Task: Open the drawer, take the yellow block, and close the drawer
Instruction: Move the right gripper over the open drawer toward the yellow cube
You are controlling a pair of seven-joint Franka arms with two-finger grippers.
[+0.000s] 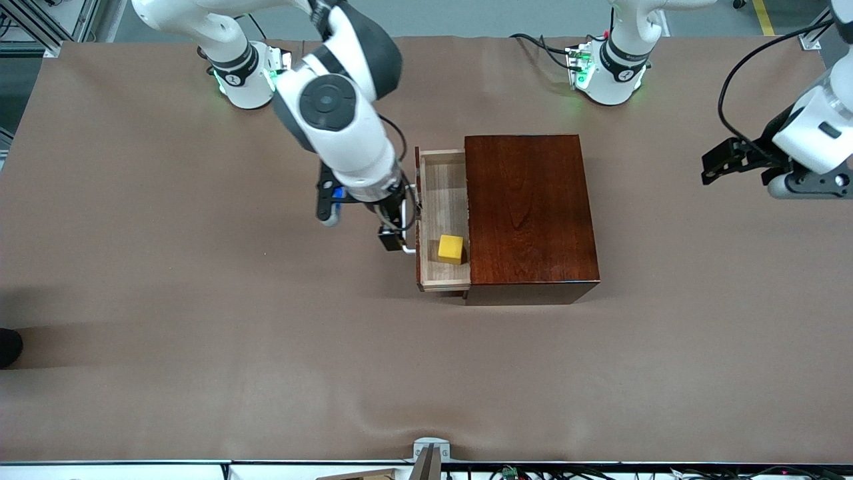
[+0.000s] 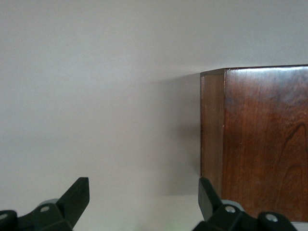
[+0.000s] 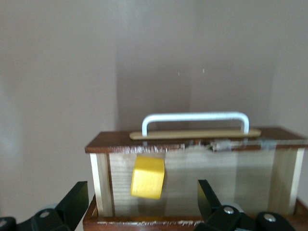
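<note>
Table covering [image 1: 200,333]: uniform matte brown, no pattern, filling most of the frame. Wooden box [image 1: 530,210], centre of the frame: glossy dark reddish-brown with visible darker grain lines. Drawer [image 1: 440,200], at the box's left in the frame: pale light-wood interior with fine grain, reddish-brown front edge. Handle [image 3: 195,120], centre of the right wrist view: plain white. Yellow block [image 1: 450,249], lower part of the drawer: bright yellow, plain faces. Right gripper [image 1: 393,230]: black fingers below a white and dark grey arm. Left gripper [image 1: 723,160], right edge of the frame: black, on a white arm. Green lights glow at both bases, top of the frame.
</note>
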